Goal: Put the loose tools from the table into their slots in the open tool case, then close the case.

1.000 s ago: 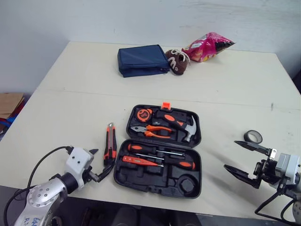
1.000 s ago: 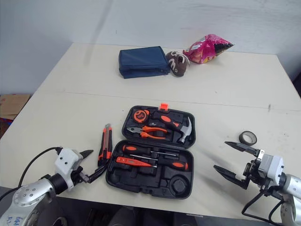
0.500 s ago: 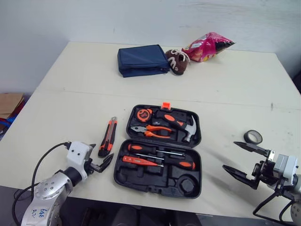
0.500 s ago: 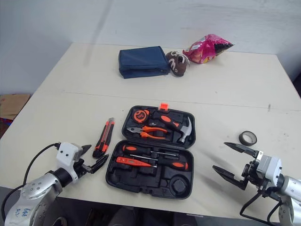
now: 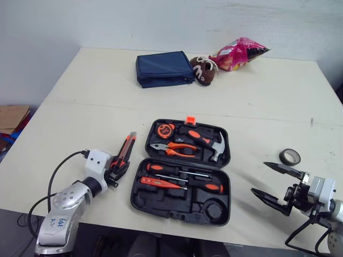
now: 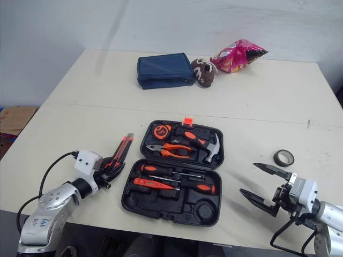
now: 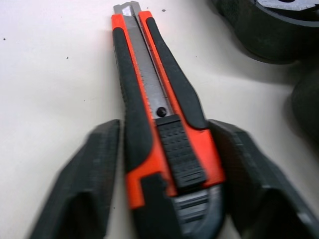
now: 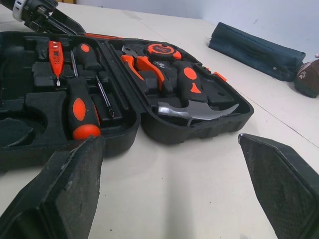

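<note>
the left pincer (image 5: 117, 170) is open astride the rear end of the utility knife (image 5: 126, 149), one finger on each side, so a squeeze would catch the handle. the knife lies flat on the desk (image 5: 80, 118) just left of the tool case (image 5: 177, 206), not yet in a slot. right of the case, the right pincer (image 5: 259, 177) hovers wide open near the tape roll (image 5: 289, 156), probably its pick.

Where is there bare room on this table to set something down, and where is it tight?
Widest: the table band between the blue pouch and the tool case, out to both side edges. Also free between the case and tape roll. Tight left of the case, where the left gripper straddles the utility knife.
</note>
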{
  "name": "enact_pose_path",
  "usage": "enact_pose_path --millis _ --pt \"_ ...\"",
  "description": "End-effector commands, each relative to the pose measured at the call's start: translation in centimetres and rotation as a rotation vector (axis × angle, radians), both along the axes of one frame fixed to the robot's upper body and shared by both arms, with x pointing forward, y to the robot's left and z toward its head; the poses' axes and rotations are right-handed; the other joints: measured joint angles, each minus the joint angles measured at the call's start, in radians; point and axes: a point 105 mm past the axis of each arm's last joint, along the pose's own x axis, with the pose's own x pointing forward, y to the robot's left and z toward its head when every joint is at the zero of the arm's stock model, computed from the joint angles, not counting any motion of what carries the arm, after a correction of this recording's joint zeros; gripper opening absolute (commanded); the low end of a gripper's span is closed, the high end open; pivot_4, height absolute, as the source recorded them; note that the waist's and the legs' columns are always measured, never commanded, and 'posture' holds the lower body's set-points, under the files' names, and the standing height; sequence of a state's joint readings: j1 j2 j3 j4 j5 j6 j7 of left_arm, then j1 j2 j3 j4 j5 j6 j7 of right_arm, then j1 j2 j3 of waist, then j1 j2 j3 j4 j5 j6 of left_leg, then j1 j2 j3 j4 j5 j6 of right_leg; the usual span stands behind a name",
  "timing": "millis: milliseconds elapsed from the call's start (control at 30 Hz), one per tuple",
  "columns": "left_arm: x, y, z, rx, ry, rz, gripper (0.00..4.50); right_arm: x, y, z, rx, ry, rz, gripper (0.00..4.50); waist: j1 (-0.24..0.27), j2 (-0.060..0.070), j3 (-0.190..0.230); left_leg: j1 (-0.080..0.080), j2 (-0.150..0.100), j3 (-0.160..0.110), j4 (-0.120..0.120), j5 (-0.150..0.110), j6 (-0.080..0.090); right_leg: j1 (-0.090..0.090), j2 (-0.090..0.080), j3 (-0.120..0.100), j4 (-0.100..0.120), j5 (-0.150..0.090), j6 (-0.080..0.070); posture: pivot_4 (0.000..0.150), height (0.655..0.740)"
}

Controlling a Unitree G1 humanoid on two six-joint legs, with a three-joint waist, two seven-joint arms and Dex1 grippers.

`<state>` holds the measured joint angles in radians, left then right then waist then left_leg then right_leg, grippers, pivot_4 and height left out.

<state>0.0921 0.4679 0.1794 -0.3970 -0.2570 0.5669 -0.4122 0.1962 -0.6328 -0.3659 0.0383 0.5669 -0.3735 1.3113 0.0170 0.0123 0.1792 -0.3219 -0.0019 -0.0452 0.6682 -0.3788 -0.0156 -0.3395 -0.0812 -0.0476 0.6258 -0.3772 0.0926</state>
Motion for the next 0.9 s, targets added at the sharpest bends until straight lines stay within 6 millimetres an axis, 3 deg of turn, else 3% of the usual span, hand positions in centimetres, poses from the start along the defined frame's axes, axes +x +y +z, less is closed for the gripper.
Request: enact_pose_path --millis 33,233,567,600,733,900 --pt "-1.1 2.4 0.4 0.018 0.019 -0.010 1.64 0.0 0.3 0.9 -0.012 -0.048 0.005 4.50 -0.004 0.000 0.000 0.000 0.000 0.000 0.000 0.000 0.000 0.000 0.000 0.000 0.000 0.000 0.000 0.150 0.7400" --pt "-2.8 6.3 2.3 0.053 0.010 -0.111 1.64 0.1 0.1 0.9 -0.025 -0.035 0.016 4.50 -0.015 0.000 0.001 0.000 0.001 0.000 -0.001 0.000 -0.001 -0.001 0.000 0.000 0.000 0.000 0.000 0.150 0.7400" --pt "-4.0 6.8 0.5 0.052 0.069 -0.221 1.64 0.1 -0.2 1.2 -0.030 -0.035 0.011 4.50 -0.017 -0.001 0.001 -0.001 0.000 -0.001 -0.002 0.000 0.000 -0.001 -0.001 -0.001 -0.002 0.000 0.000 0.150 0.7400" --pt "-4.1 6.9 0.3 0.062 0.066 -0.225 2.71 0.1 -0.3 1.2 -0.030 -0.035 0.010 4.50 -0.017 -0.001 0.001 -0.001 0.000 -0.001 -0.002 0.000 0.000 -0.001 -0.001 -0.001 -0.002 0.000 0.000 0.150 0.7400" --pt "-4.4 7.3 0.5 0.099 0.029 -0.248 4.41 0.0 -0.3 1.3 -0.029 -0.035 0.009 4.50 -0.018 -0.001 0.001 -0.001 0.000 -0.001 -0.002 0.000 0.000 -0.001 -0.001 -0.001 -0.002 0.000 0.000 0.150 0.7400" --pt "-4.8 8.4 2.9 0.126 0.011 -0.269 4.46 0.0 -0.4 1.5 0.001 -0.036 0.001 4.50 -0.019 -0.002 0.002 -0.001 0.001 -0.001 -0.002 0.000 0.000 -0.001 -0.001 -0.001 -0.002 0.000 0.000 0.150 0.7400"
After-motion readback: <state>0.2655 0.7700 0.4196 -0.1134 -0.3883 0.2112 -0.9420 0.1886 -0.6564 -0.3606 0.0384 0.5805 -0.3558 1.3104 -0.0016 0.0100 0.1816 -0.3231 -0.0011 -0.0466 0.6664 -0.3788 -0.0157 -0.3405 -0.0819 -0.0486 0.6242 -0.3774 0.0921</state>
